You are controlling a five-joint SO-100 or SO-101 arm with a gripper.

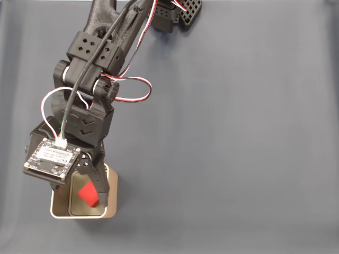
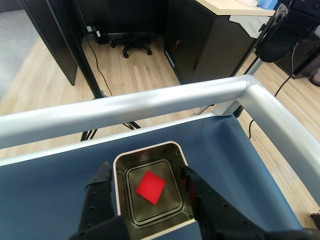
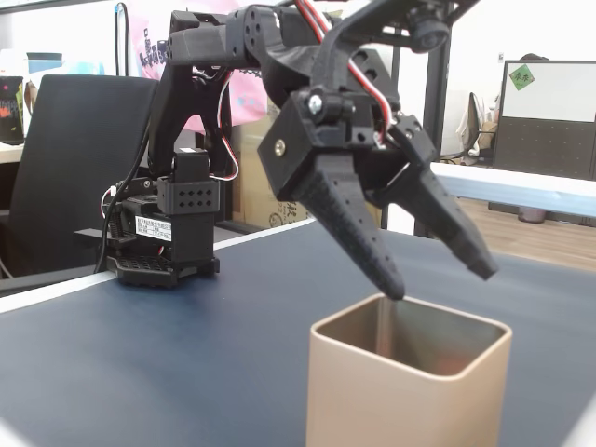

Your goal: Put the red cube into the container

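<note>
In a fixed view from above, the black two-finger gripper [image 1: 95, 188] hangs over the square beige-silver metal tin with a pale rim [image 1: 59, 214] near the lower left of the dark blue table mat [image 1: 238, 148]. The small bright red cube [image 1: 88, 194] shows inside the tin's opening, beside a black finger.

In the wrist view the red cube [image 2: 150, 187] lies flat on the tin's floor — loose, touching neither finger. The tin [image 2: 120, 200] sits below the two black fingers [image 2: 97, 200], which are spread wide.

In a fixed view from table level, the gripper [image 3: 442, 284] is parted and empty — its tips just above the tin [image 3: 372, 391].
</note>
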